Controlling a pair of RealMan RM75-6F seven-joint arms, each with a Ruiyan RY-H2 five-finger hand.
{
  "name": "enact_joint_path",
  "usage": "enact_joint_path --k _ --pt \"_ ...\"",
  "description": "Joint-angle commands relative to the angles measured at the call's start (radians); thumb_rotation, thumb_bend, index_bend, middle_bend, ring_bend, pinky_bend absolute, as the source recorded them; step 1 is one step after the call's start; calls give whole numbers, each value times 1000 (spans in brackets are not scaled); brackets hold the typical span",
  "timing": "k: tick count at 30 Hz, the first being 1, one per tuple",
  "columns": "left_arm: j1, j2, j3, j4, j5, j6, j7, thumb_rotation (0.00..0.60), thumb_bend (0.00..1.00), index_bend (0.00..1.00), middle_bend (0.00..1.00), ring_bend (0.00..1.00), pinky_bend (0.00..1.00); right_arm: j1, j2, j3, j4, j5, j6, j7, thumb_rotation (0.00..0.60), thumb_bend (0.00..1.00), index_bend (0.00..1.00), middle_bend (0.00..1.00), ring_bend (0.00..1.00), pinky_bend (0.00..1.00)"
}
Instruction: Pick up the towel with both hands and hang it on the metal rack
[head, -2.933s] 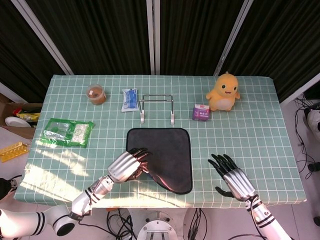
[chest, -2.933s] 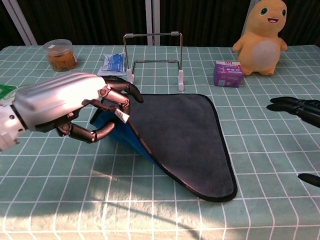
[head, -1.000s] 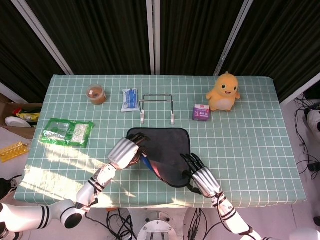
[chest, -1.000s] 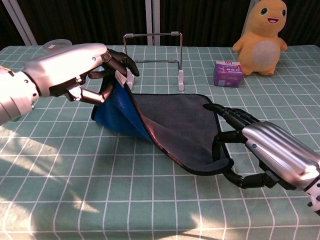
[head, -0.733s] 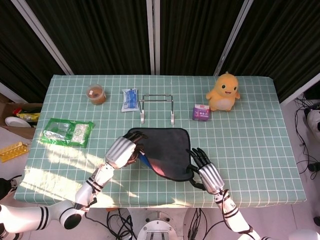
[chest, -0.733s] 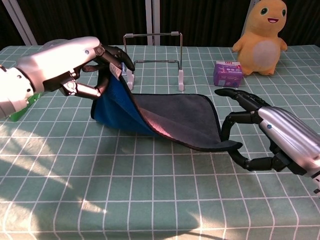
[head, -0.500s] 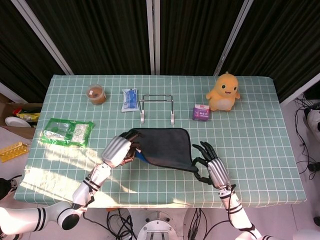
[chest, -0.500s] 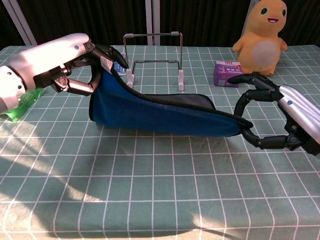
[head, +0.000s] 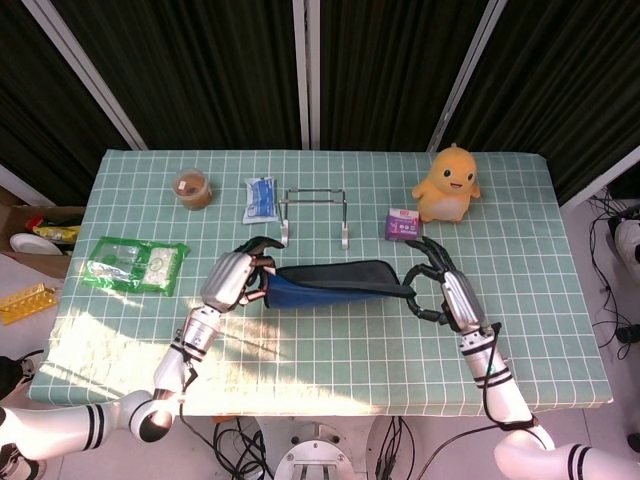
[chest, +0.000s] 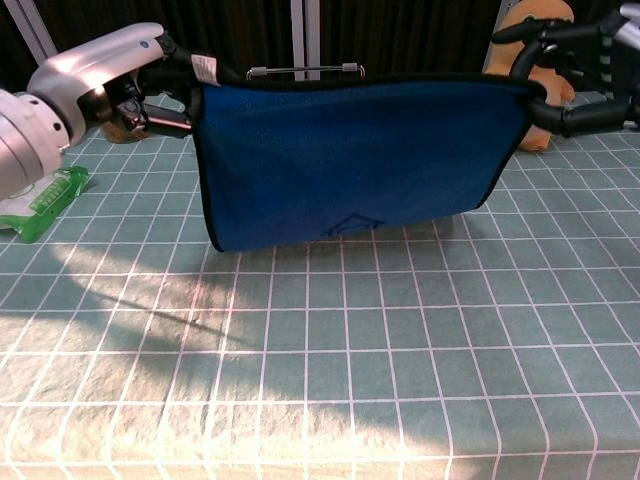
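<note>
The towel (chest: 350, 160) is blue on the side facing the chest camera, with a dark edge, and is stretched up from the table, its far part still lying on it. From the head camera the towel (head: 330, 280) shows as a narrow band just in front of the metal rack (head: 314, 215). My left hand (head: 232, 278) pinches its upper left corner, and the left hand (chest: 110, 80) sits high at the left of the chest view. My right hand (head: 447, 290) grips the upper right corner, and the right hand (chest: 580, 70) reaches the frame's top right. Most of the rack (chest: 300, 69) is hidden behind the cloth.
A yellow duck toy (head: 450, 184) and a small purple box (head: 402, 224) stand right of the rack. A blue-white packet (head: 259, 198) and an orange-filled jar (head: 191, 187) lie to its left. A green snack bag (head: 133, 264) rests at the left edge.
Both hands rose and moved toward the rack, lifting more of the towel off the table. It went from sagging low to rising taut and vertical between them.
</note>
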Motion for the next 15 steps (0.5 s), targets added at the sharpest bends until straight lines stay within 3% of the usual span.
enact_joint_path --k 1,6,11,15 --pt "-38 -21 -57 32 -67 -39 -8 600 636 783 245 169 303 50 46 77 -54 71 -47 -30 600 574 1000 159 0 0" --pt "-103 -28 -129 103 -140 -96 13 600 635 782 245 169 303 111 66 162 -50 165 -105 -65 600 570 1000 158 0 0" --pt "-170 -16 -196 193 -207 -152 28 600 626 783 245 169 303 200 74 242 -6 312 -231 -86 600 548 1000 159 0 0" --pt "-215 -1 -231 249 -267 -190 53 600 626 788 245 169 303 270 60 276 54 388 -310 -103 600 546 1000 158 0 0"
